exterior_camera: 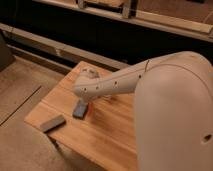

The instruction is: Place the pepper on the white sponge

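Closed hand (pixel 91 101) sits beside the thick, squarish white sponge (pixel 79 109).

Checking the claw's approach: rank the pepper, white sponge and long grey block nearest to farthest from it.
The claw sits under the arm tip, above the wooden table.
1. pepper, right at the claw
2. white sponge, just left in view
3. long grey block, farther left near the table's edge

White sponge (pixel 80 109) on the table (pixel 116 131), pepper (pixel 90 107) just right of it, gripper (pixel 92 100) directly over the pepper (mostly hidden beneath the arm (pixel 120 80)), longer block (pixel 52 123) front-left of the sponge
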`<state>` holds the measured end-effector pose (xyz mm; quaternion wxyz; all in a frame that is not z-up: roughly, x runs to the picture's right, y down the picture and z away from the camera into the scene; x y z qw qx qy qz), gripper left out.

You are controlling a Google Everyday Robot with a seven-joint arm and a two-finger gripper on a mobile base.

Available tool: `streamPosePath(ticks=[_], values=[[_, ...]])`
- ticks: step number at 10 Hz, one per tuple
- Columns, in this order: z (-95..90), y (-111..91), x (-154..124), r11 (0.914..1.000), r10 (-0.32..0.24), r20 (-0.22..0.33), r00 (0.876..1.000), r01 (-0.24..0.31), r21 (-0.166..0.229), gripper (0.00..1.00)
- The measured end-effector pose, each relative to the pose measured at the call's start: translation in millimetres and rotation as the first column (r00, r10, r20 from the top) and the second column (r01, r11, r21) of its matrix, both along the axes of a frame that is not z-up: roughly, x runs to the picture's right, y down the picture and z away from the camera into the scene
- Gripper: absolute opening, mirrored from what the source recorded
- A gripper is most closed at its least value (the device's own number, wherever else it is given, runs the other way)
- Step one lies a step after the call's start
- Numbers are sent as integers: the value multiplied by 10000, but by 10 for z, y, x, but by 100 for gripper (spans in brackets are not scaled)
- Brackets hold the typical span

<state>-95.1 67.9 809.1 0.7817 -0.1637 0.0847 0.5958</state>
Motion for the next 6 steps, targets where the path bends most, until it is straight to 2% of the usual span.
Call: streamPosePath(ticks=[6], values=[[9, 31, -191, 9980, -629, 555, 9965, 631, -35, 0]])
